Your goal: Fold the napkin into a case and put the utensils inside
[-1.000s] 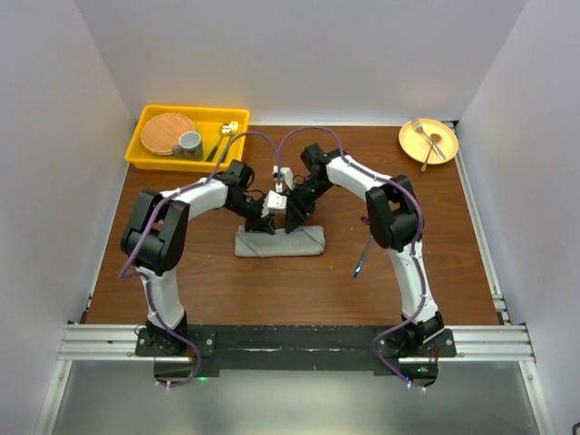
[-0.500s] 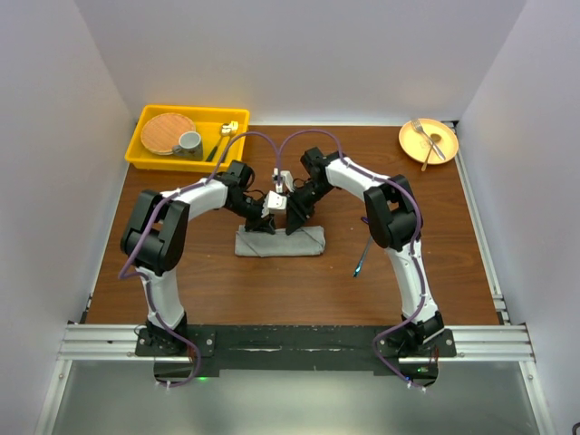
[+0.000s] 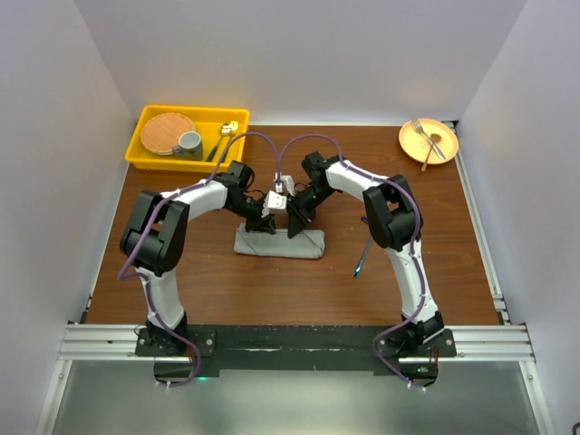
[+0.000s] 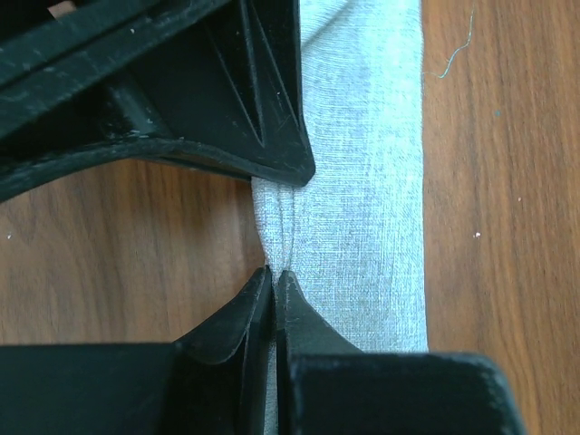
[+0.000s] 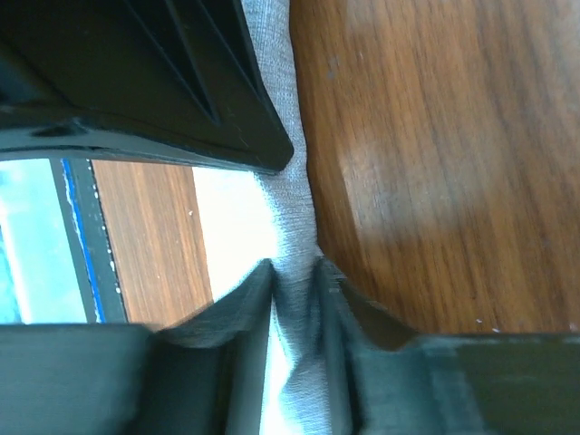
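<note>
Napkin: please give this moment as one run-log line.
napkin: folded strip | left gripper: pinching napkin | right gripper: pinching napkin | blue-handled utensil: lying right of napkin

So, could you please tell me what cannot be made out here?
Top view: far edge of the napkin, partly hidden under left end effector and right end effector.
Top view: blue utensil, too small and partly behind the right arm; knife or fork unclear.
Right wrist view: left side washed out.
</note>
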